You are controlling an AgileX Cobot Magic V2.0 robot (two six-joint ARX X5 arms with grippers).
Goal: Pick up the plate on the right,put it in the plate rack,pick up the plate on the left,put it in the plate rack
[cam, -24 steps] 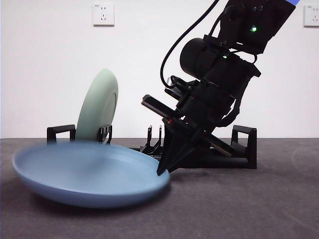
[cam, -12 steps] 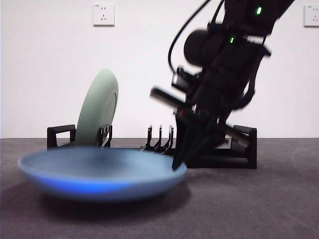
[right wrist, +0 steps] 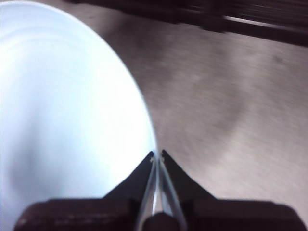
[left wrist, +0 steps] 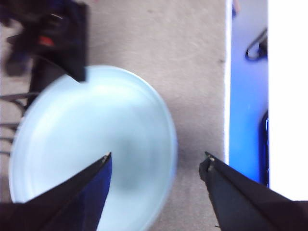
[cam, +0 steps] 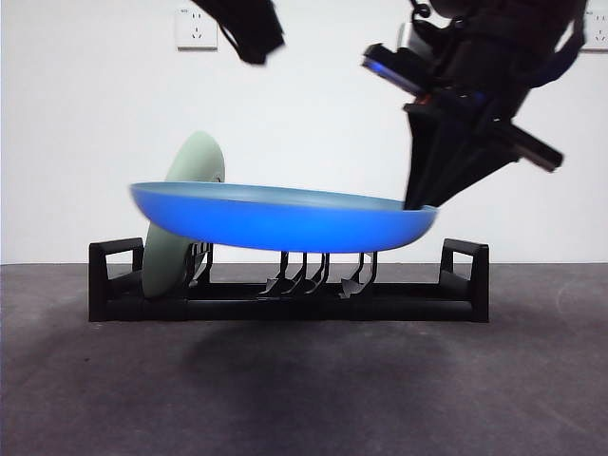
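Lifted since a second ago: blue plate [cam: 285, 217], formerly resting on the tabletop [cam: 380, 389], now airborne and near level, in front of the plate rack [cam: 285, 306], clear of its prongs.

Right gripper [cam: 418, 201]: clenched on the plate's right rim, descending from the upper right; wrist view shows both jaws pinched on the rim [right wrist: 156, 159].

Left gripper [left wrist: 156, 161]: released, jaws spread, empty, above the plate; visible in front view as a dark tip [cam: 242, 28] at the top.

Green plate [cam: 182, 214]: upright in the rack's left end.

Open room: rack slots right of the green plate are free.

Legible writing: none; wall socket's tiny mark unreadable.
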